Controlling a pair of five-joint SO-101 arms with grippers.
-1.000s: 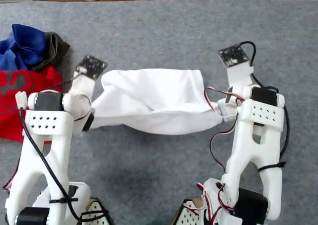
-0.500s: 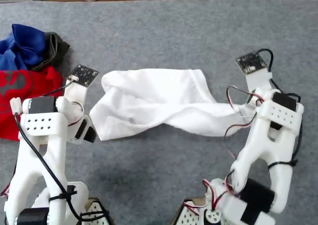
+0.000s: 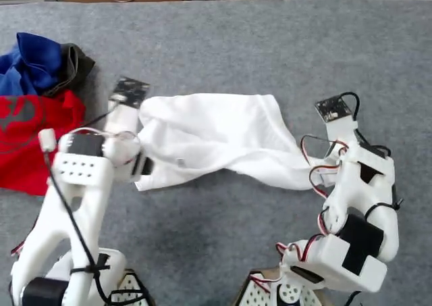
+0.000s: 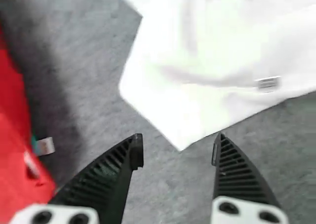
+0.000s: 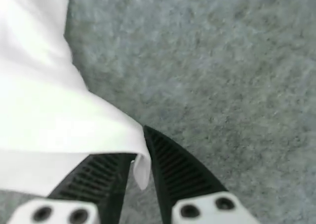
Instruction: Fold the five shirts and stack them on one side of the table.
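Grey table [image 3: 236, 42] — right gripper [image 5: 139, 150] pinches white shirt [image 3: 216, 137], left gripper [image 4: 178, 141] spread.

**White shirt** [image 3: 216, 134]: unfolded and crumpled, lying across the centre of the frame. It is broad at its left end and narrows rightward to a drawn-out tip at right of centre, pinched in the right gripper [image 5: 139, 150].

**Red shirt** [image 3: 27, 147]: spread flat at the left edge, bearing a dark print.

**Blue shirt** [image 3: 30, 66]: bunched at upper left, touching the red shirt.

**Dark grey shirt** [image 3: 75, 63]: bunched against the blue shirt's right side.
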